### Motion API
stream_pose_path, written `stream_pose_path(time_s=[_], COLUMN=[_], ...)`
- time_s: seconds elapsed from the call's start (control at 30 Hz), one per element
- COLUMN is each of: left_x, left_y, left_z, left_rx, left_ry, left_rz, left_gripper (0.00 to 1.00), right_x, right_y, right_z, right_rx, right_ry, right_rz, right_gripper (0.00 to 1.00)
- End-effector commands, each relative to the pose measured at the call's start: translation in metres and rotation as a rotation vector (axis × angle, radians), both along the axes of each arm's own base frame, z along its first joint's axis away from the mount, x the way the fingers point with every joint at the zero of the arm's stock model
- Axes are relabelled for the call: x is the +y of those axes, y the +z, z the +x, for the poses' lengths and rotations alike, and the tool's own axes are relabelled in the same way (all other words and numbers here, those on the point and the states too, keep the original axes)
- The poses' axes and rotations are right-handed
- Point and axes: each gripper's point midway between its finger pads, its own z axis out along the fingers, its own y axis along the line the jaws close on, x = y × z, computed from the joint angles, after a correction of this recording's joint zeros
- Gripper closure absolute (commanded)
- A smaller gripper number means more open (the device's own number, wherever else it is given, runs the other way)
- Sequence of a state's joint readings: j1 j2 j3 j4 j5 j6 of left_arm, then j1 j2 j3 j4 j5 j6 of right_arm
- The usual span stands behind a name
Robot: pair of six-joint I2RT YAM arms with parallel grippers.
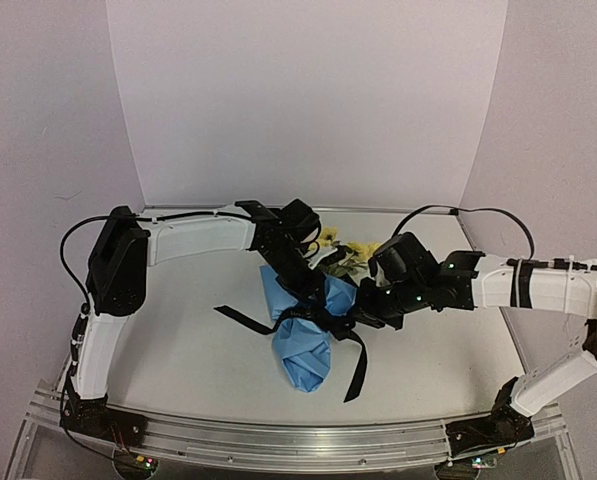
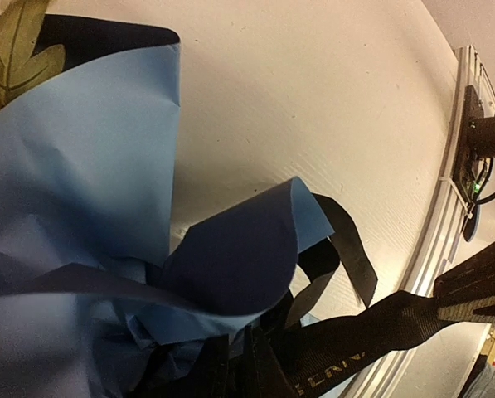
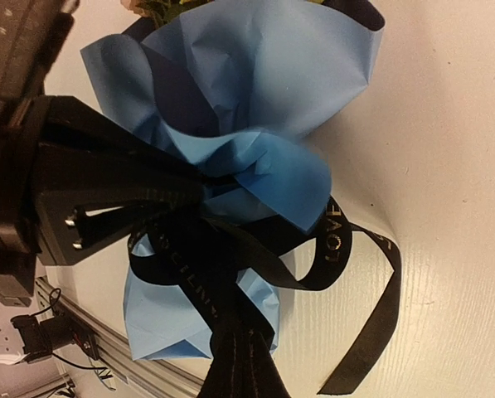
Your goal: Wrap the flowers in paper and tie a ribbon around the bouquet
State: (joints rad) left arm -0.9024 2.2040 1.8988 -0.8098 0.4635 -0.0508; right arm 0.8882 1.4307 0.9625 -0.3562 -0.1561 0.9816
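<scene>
**White booth, pale table, soft violet light**

A plain back panel (image 1: 308, 100) stands upright behind the work surface, matte and unmarked. Side walls (image 1: 38, 120) close in on the left and on the right (image 1: 568, 120), all tinted faint lavender. The panels meet the tabletop (image 1: 178, 350) along a straight seam. The tabletop is off-white with a fine ribbed grain that shows in the wrist views. A grooved aluminium rail (image 1: 308, 440) runs along its near edge. The lighting is even and diffuse, casting only soft, short shadows.
</scene>
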Motion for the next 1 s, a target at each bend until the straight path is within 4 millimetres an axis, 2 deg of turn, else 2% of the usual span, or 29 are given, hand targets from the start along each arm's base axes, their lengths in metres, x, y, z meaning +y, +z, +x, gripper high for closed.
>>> stream_pose_path(time_s=[0.0, 0.2, 0.5, 0.77, 0.97], left_x=[-0.006, -0.01, -0.009, -0.01, -0.006], left_y=[0.027, 0.034, 0.027, 0.019, 0.007], left_z=[-0.011, -0.023, -0.042, -0.051, -0.052], left_rx=[-0.008, 0.027, 0.079, 0.109, 0.116], left_ry=[-0.061, -0.105, -0.194, -0.22, -0.207], left_rz=[-0.062, -0.096, -0.092, -0.081, -0.05], left_gripper=[0.91, 0.87, 0.8, 0.86, 0.91], right_x=[0.001, 0.003, 0.004, 0.001, 0.007], right_y=[0.016, 0.016, 0.01, -0.003, -0.013], right_z=[0.003, 0.002, -0.003, -0.003, -0.006], right_rx=[-0.054, -0.053, -0.034, -0.011, 0.006], right_ry=[-0.02, -0.014, -0.001, -0.019, 0.017], right_rz=[0.036, 0.037, 0.029, 0.002, -0.019], right_gripper=[1.0, 1.0, 1.0, 1.0, 1.0])
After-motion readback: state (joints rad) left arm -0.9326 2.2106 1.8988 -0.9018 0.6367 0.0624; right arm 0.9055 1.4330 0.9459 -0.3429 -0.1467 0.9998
